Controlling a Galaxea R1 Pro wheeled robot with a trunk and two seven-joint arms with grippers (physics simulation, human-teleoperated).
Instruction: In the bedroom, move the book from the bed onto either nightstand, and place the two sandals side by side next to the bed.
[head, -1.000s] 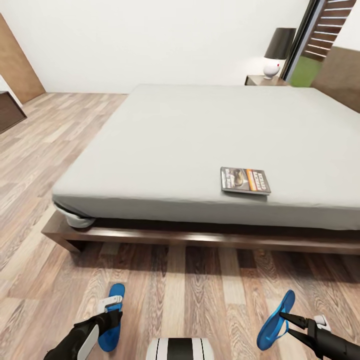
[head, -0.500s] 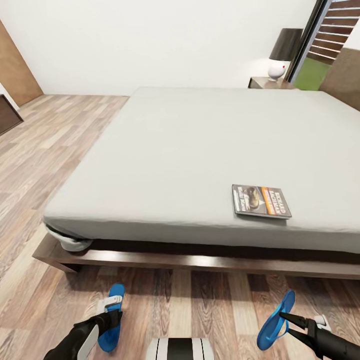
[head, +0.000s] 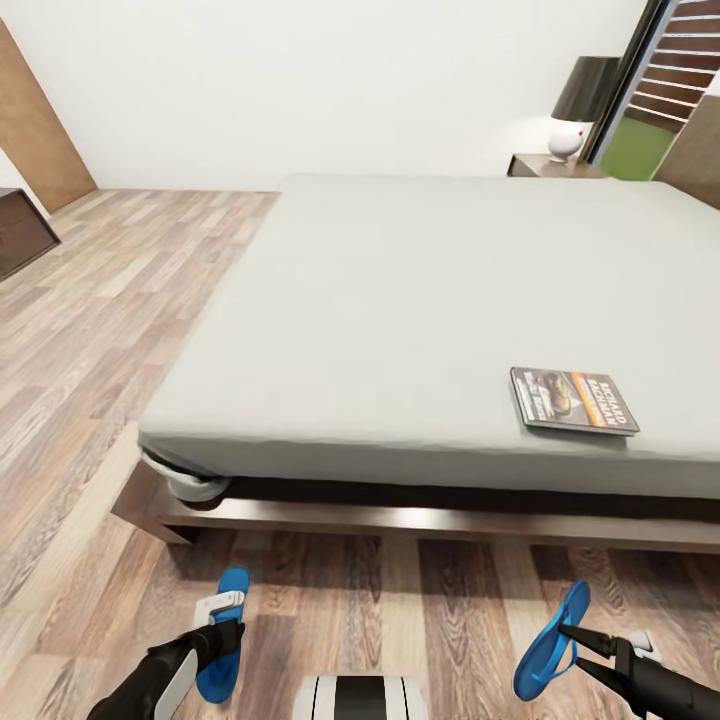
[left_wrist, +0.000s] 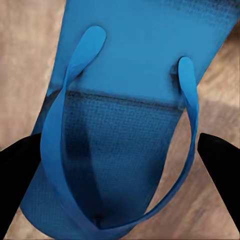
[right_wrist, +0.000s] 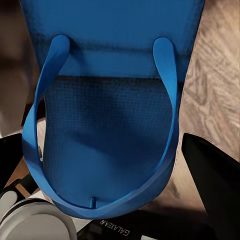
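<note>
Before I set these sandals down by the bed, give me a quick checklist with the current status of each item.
1. Left gripper holding the left sandal: ok.
2. Right gripper holding the right sandal: ok.
3. Bare floor ahead, beside the bed: ok.
4. Sandals level for placing: not ok, the right one hangs tilted on edge.
5. Book moved to the nightstand: not ok, it lies on the bed.

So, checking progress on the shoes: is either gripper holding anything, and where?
Each holds a sandal by the strap end: left gripper, left sandal; right gripper, right sandal.
</note>
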